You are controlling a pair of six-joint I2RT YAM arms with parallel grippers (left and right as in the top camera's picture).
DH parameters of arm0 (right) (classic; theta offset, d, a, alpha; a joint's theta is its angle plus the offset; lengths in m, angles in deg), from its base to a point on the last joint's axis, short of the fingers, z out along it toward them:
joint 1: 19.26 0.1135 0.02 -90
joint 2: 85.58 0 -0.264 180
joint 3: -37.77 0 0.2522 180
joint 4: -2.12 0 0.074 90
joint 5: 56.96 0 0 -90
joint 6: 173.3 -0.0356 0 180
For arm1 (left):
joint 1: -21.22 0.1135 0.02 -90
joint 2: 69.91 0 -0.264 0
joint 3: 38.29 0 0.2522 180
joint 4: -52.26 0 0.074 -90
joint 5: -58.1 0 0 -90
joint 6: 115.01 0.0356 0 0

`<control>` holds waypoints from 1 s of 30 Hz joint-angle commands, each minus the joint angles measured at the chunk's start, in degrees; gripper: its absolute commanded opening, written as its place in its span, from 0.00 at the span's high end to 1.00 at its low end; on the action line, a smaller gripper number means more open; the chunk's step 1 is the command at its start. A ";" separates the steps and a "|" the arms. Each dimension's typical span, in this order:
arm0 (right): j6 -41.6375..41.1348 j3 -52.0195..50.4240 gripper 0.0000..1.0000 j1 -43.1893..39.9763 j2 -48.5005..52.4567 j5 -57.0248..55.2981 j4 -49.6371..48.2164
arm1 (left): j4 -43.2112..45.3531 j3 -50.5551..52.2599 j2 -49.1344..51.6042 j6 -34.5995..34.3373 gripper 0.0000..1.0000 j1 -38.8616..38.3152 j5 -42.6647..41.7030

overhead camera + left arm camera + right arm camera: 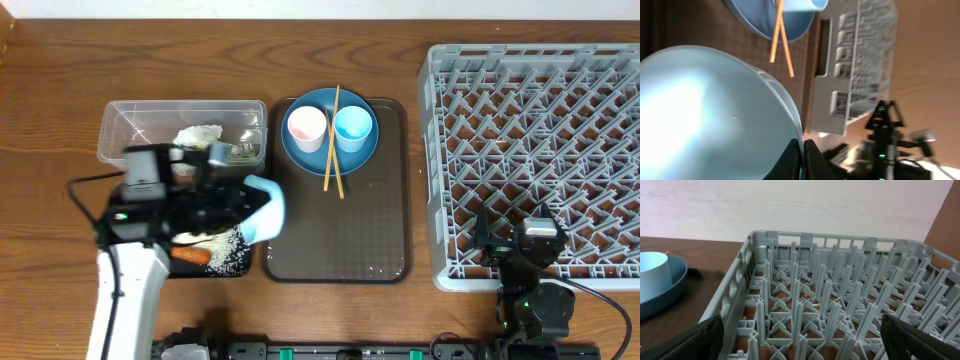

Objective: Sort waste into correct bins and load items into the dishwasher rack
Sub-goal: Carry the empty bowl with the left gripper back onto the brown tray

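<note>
My left gripper (pixel 804 156) is shut on the rim of the pale-blue bowl (pixel 710 115). In the overhead view the bowl (pixel 267 210) hangs tipped on its side beside the black tray (pixel 205 272), which holds white rice (pixel 229 253) and an orange carrot (pixel 190 256). A napkin (pixel 198 135) and a wrapper (pixel 241 151) lie in the clear tub (pixel 130 115). On the blue plate (pixel 330 158) stand a pink cup (pixel 306 127) and a light-blue cup (pixel 353 127), with chopsticks (pixel 332 150) between them. My right gripper (pixel 802 340) is open and empty over the near edge of the grey rack (pixel 840 290).
The plate sits at the back of a brown serving tray (pixel 340 240), between the bins and the rack (pixel 540 130). My left arm covers part of the black tray and the tub's front. The right arm's base (pixel 538 300) is at the table's front edge.
</note>
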 commanded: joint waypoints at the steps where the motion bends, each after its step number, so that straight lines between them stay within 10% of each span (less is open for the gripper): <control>1: -0.92 -0.09 0.01 -0.11 0.00 -0.37 0.20 | 2.23 -1.38 -1.05 -9.14 0.94 -9.05 13.88; 12: -0.92 -0.09 0.01 -0.11 0.00 -0.37 0.20 | 4.17 -1.36 3.28 -15.37 0.94 -33.46 39.26; 30: -0.92 -0.09 0.01 -0.11 0.00 -0.37 0.20 | 12.11 -1.36 19.10 -16.68 0.94 -44.28 39.87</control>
